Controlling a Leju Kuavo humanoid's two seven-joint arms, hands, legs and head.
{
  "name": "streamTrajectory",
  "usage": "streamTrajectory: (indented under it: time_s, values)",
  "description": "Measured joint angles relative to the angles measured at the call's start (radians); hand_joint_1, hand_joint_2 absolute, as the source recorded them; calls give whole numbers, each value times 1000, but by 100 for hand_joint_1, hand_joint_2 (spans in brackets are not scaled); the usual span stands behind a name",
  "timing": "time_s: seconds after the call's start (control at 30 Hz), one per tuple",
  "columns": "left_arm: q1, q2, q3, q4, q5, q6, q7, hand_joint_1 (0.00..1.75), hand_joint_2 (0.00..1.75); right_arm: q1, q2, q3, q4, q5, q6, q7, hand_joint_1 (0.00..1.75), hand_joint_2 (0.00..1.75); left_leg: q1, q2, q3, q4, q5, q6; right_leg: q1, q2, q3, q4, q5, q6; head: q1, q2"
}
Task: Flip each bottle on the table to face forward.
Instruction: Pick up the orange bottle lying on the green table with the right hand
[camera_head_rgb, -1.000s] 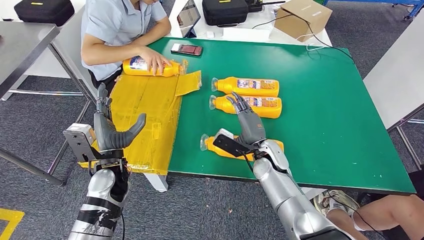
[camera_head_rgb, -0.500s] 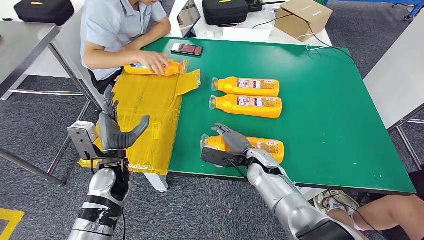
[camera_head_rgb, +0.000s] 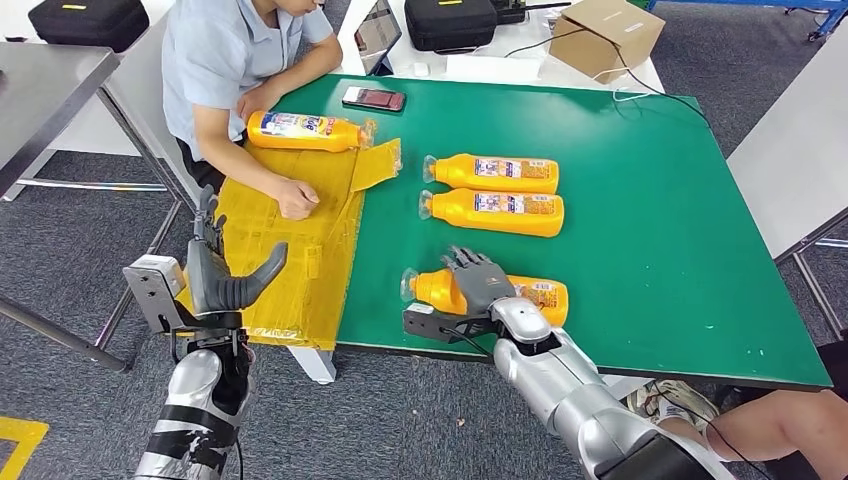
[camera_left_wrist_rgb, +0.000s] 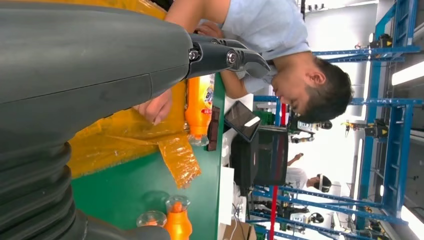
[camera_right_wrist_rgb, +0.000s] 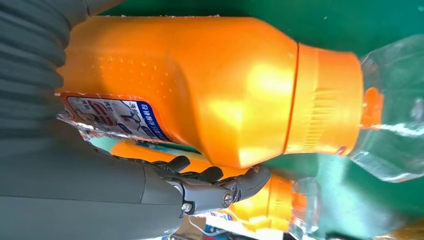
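Observation:
Three orange bottles lie on their sides on the green table (camera_head_rgb: 650, 200), caps to the left: a far one (camera_head_rgb: 490, 173), a middle one (camera_head_rgb: 497, 212) and the nearest one (camera_head_rgb: 545, 296) (camera_right_wrist_rgb: 190, 90). My right hand (camera_head_rgb: 478, 280) (camera_right_wrist_rgb: 150, 195) lies over the nearest bottle near its neck. Its thumb is on one side and its fingers (camera_right_wrist_rgb: 220, 185) reach almost straight past the other. A fourth bottle (camera_head_rgb: 305, 131) (camera_left_wrist_rgb: 198, 107) lies on the yellow plastic sheet (camera_head_rgb: 290, 240). My left hand (camera_head_rgb: 225, 275) (camera_left_wrist_rgb: 100, 65) hovers open off the table's left edge.
A person sits at the far left corner with a fist (camera_head_rgb: 297, 197) on the yellow sheet. A phone (camera_head_rgb: 373, 98) lies at the table's far edge, with a black case (camera_head_rgb: 450, 22) and a cardboard box (camera_head_rgb: 605, 35) beyond. Someone's knee (camera_head_rgb: 770, 425) is at the lower right.
My right hand came down onto the nearest bottle. The person let go of the fourth bottle and moved their hand onto the yellow sheet.

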Motion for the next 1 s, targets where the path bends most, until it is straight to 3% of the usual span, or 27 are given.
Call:
streamTrajectory:
  time_s: [0.23, 0.57, 1.0]
  values:
    - [33, 0, 20, -36, -12, 2, 1, 0, 175, 14, -10, 36, -34, 73, -21, 60, 0, 175, 0, 0, 0, 0, 0, 0, 0, 0, 0, 0, 0, 0, 0, 0]
    - [69, 1, 44, -75, -12, 0, 2, 0, 175, 47, -43, 40, -74, 102, -3, 78, 0, 175, 0, 0, 1, 0, 0, 0, 0, 0, 1, 0, 0, 0, 0, 0]
    - [124, 6, 70, -137, -24, 2, 4, 0, 175, 173, -156, -11, -277, 167, 9, 122, 0, 175, 0, -1, 4, 0, 0, 0, -1, 0, 3, -1, 0, 0, 0, 0]
